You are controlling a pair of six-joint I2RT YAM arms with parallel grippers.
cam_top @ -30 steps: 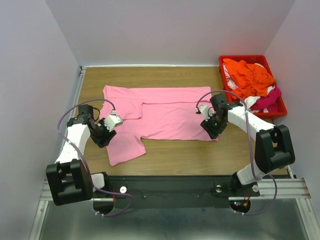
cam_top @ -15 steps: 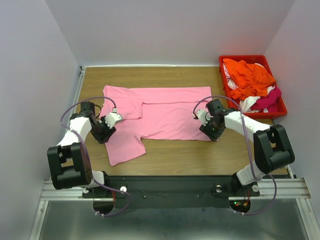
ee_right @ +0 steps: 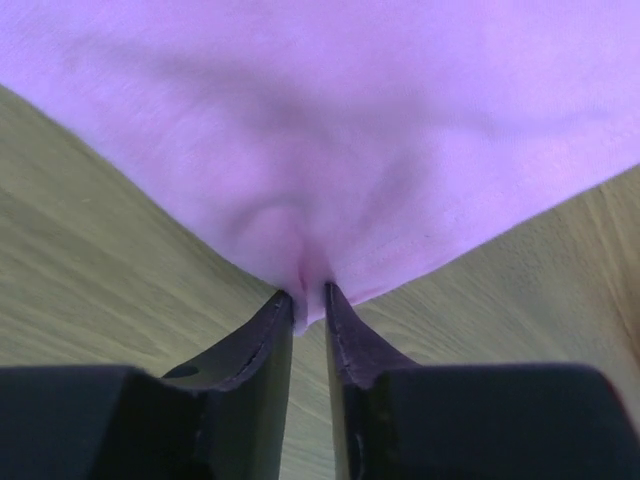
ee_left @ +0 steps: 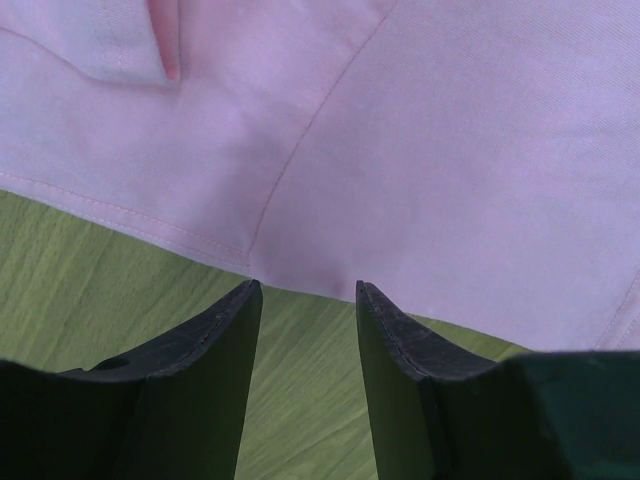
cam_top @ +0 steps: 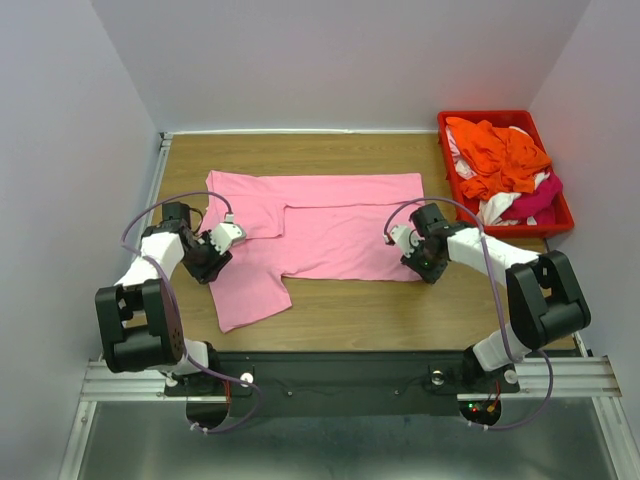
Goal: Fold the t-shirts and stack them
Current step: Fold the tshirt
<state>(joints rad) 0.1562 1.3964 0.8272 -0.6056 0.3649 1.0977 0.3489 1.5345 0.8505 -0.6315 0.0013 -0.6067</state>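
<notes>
A light pink t-shirt (cam_top: 320,225) lies spread flat on the wooden table (cam_top: 380,310). My left gripper (cam_top: 222,243) sits at the shirt's left sleeve edge; in the left wrist view (ee_left: 305,290) it is open, its tips just short of the pink hem (ee_left: 400,150). My right gripper (cam_top: 413,262) is at the shirt's near right corner; in the right wrist view (ee_right: 310,295) it is shut on a pinch of pink cloth (ee_right: 330,150). Orange (cam_top: 497,152), white (cam_top: 500,208) and magenta (cam_top: 538,198) shirts lie heaped in the bin.
A red plastic bin (cam_top: 560,215) stands at the table's far right edge. White walls close the table in at the left, back and right. The arm bases sit on a black rail (cam_top: 350,375) at the near edge.
My right gripper has closed on the shirt's near right corner. My left gripper has come down toward the sleeve edge.
</notes>
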